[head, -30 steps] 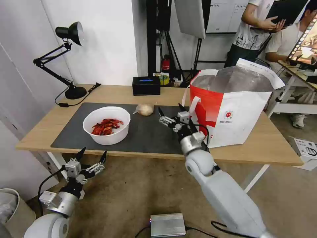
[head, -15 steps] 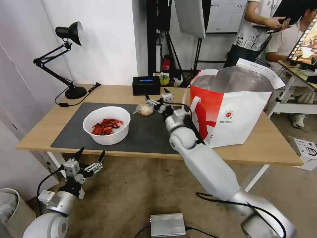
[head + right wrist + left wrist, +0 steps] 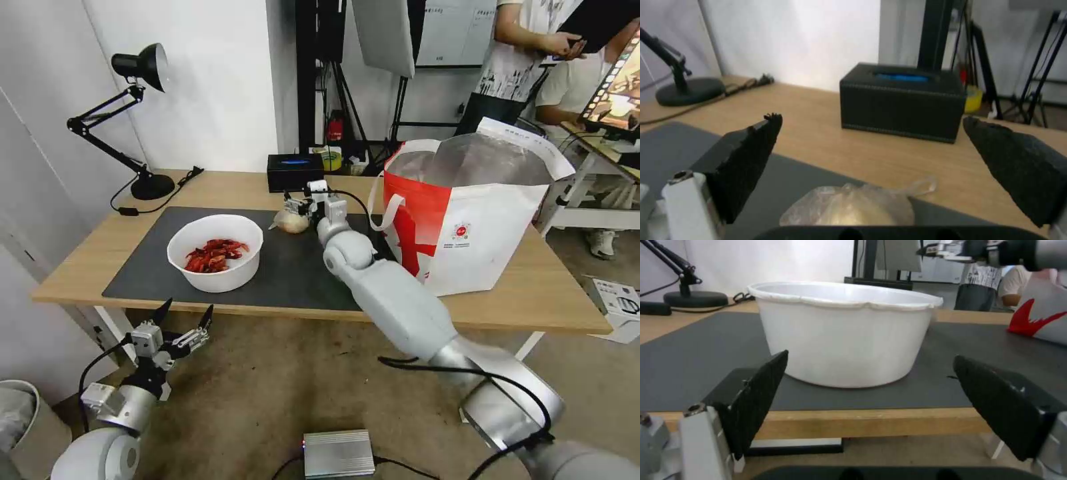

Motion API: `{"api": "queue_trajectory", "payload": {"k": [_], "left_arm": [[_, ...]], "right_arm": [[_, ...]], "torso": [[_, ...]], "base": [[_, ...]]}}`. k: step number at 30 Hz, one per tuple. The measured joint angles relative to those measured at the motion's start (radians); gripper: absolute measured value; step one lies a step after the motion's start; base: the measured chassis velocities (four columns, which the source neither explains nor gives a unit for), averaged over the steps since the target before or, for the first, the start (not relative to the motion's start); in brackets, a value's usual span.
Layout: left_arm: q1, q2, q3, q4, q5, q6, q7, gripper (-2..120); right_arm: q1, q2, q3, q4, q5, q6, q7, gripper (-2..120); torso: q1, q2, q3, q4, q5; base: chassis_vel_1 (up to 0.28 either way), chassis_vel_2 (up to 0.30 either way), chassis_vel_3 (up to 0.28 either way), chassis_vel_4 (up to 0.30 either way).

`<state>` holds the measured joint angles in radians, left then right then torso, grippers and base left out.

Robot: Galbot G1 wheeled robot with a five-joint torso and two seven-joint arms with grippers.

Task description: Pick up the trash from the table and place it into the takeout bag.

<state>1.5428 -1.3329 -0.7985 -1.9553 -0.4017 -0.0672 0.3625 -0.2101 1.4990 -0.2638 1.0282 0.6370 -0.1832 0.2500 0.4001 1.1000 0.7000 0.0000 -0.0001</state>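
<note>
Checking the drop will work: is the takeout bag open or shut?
Open: the takeout bag stands upright, its mouth spread wide and silver lining showing.

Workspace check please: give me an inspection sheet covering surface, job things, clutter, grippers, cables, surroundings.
Surface: wooden table with dark mat.
Job things: bowl of red scraps and knotted bag lump on the mat; takeout bag upright, open.
Clutter: desk lamp, black box.
Grippers: right gripper open above the lump; left gripper open in front of the table edge, facing the bowl.
Cables: lamp cord on the table.
Surroundings: silver box on the floor.
</note>
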Motion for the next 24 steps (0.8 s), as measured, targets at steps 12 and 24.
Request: {"api": "queue_trajectory", "payload": {"k": [12,24], "left_arm": [[0.003,-0.003,0.003,-0.006,0.002,0.000,0.002,100],[0.006,-0.006,0.003,0.000,0.003,-0.004,0.008,100]], "right_arm": [[0.059,0.073,0.010,-0.144,0.068,-0.109,-0.014,100],[0.050,0.074,-0.010,-0.201,0.067,-0.122,-0.011,100]], "torso": [[0.000,0.000,0.000,0.0000,-0.0001],[0.000,0.000,0.000,-0.0001,0.0001]], "base": [[0.000,0.000,0.000,0.000],[0.000,0.000,0.000,0.000]]}}
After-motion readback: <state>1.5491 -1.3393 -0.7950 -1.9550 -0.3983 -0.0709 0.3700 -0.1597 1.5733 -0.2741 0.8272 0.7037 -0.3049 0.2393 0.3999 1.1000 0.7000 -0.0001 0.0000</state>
